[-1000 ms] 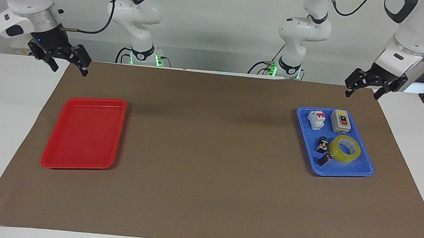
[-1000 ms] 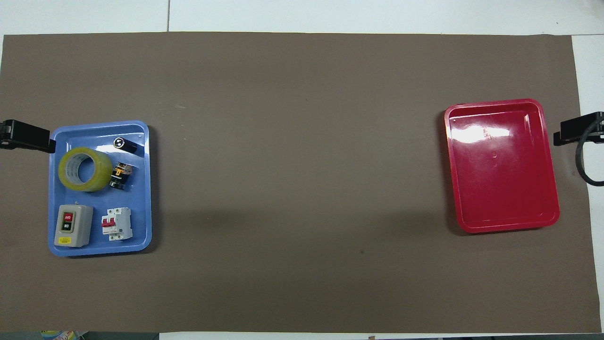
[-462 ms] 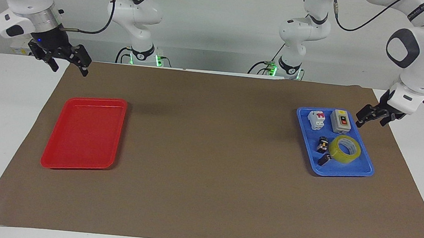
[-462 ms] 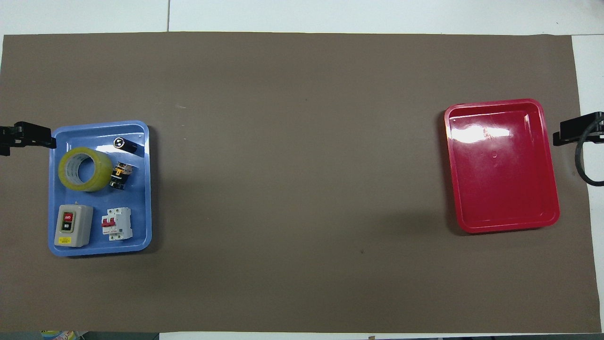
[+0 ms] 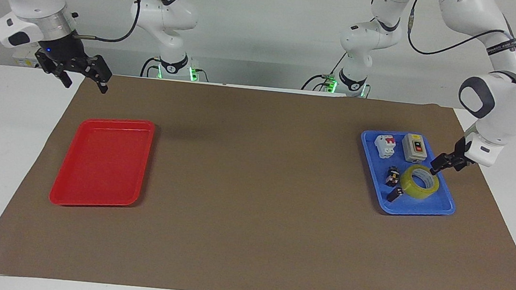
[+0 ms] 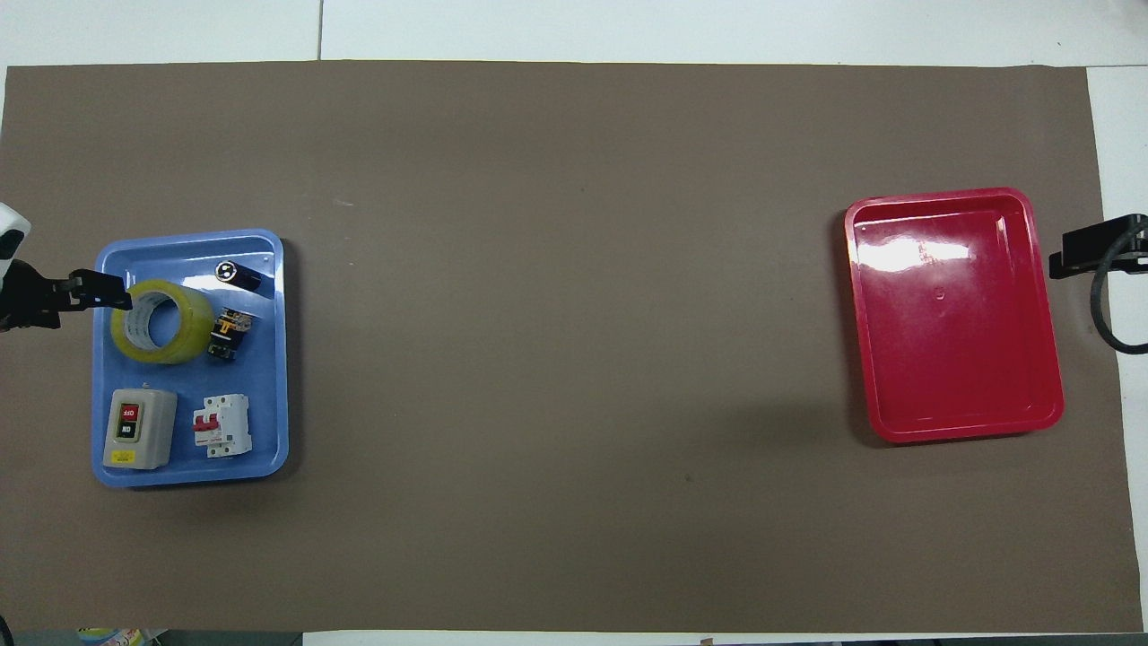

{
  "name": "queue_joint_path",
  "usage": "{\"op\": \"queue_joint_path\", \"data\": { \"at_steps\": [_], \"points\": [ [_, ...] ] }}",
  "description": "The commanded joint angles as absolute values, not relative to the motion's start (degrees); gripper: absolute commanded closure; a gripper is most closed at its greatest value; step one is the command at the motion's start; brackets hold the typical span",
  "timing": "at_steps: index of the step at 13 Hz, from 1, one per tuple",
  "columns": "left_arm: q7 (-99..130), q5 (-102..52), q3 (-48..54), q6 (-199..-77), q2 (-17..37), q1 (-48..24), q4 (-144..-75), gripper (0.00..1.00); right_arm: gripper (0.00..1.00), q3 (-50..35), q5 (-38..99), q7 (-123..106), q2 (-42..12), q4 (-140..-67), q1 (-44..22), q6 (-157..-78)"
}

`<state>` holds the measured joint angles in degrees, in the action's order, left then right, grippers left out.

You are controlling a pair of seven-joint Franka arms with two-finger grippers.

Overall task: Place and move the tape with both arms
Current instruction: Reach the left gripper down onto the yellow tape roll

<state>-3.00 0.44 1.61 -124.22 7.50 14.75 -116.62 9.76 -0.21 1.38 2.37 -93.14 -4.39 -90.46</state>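
We see the bench (image 5: 246,267) under a brown mat (image 5: 252,201). The red tray (image 5: 102,163) lies bare at the right arm's end, likely the drop spot. The blue tray (image 5: 443,208) at the left arm's end holds the tape (image 5: 419,181), flat, hole up, in the part of the tray farther from the robots, beside a grey switch box (image 5: 415,147), a white breaker (image 5: 385,145) and two small dark parts. The left pincer (image 5: 445,163) hangs just over the tape's outer rim, jaws spread, holding nothing; we judge it is lining up a grab. The right pincer (image 5: 80,73) waits near the red tray's corner, released, empty. In the overhead view both pincers are cut off at the edges.
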Motion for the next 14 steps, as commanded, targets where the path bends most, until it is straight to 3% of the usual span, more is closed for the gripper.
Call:
{"op": "queue_joint_path", "data": {
  "at_steps": [1,6,8,10,11,12,14],
  "points": [
    [-2.4,-0.4,1.9,-127.9,7.7,15.6,-120.1,0.03,0.00,9.7,0.7,0.1,2.8,-93.9,-4.2,-90.8],
    [0.1,-0.4,1.9,-131.6,9.3,15.7,-123.2,0.06,0.00,9.6,0.7,0.1,2.8,-93.9,-4.3,-90.7],
    [0.3,-0.4,1.9,-132.5,10.0,15.7,-123.7,0.16,0.00,9.6,0.7,0.1,2.8,-93.9,-4.3,-90.7],
    [3.3,-0.4,2.0,-133.0,10.4,15.6,-124.1,0.46,0.00,9.6,0.7,0.1,2.8,-94.0,-4.3,-90.7],
    [4.0,-0.4,1.9,-132.6,10.7,15.4,-124.1,0.85,0.00,9.6,0.7,0.1,2.8,-93.9,-4.3,-90.7],
    [4.0,-0.4,1.9,-131.8,10.6,15.7,-124.0,1.00,0.00,9.6,0.7,-0.1,2.8,-93.9,-4.2,-90.6],
    [1.9,-0.4,1.8,-128.1,10.2,16.3,-122.9,1.00,0.00,9.6,0.7,0.1,2.8,-93.9,-4.2,-90.6]
  ]
}}
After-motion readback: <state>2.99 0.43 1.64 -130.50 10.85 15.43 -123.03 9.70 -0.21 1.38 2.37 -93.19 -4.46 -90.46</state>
